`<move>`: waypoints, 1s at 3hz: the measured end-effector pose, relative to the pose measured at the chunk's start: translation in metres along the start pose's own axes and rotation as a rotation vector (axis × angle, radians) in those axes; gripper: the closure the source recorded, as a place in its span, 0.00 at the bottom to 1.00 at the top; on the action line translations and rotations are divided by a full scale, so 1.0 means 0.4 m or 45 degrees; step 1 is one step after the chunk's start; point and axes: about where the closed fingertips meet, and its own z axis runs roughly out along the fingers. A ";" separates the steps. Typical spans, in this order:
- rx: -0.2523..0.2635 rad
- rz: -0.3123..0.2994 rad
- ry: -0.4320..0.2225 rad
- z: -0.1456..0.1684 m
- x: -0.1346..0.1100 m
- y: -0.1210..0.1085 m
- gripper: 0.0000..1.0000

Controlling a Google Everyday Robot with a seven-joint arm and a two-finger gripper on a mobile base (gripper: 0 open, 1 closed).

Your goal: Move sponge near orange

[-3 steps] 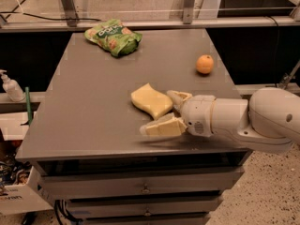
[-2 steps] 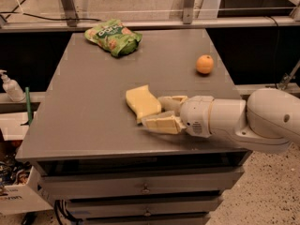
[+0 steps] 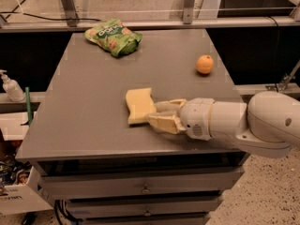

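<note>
The pale yellow sponge [image 3: 138, 104] lies flat on the grey table [image 3: 89, 102], a little right of its middle. My gripper [image 3: 153, 112] reaches in from the right, low over the table. Its two pale fingers [image 3: 164, 123] are closed on the sponge's right end. The small round orange [image 3: 205, 64] sits near the table's right edge, farther back and to the right of the sponge, well apart from it.
A green crinkly snack bag [image 3: 114, 36] lies at the table's back left. My white arm [image 3: 262, 123] overhangs the table's front right corner. A metal rail [image 3: 150, 23] runs behind the table. A white pump bottle [image 3: 10, 86] stands on a ledge at the left.
The gripper has moved left and its fingers have closed from a wide gap onto the sponge's right end. The sponge has shifted slightly left and toward the front.
</note>
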 end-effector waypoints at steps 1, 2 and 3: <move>0.029 0.007 -0.005 -0.024 0.001 0.000 1.00; 0.127 0.021 -0.002 -0.103 0.002 -0.035 1.00; 0.238 0.038 0.034 -0.207 0.009 -0.095 1.00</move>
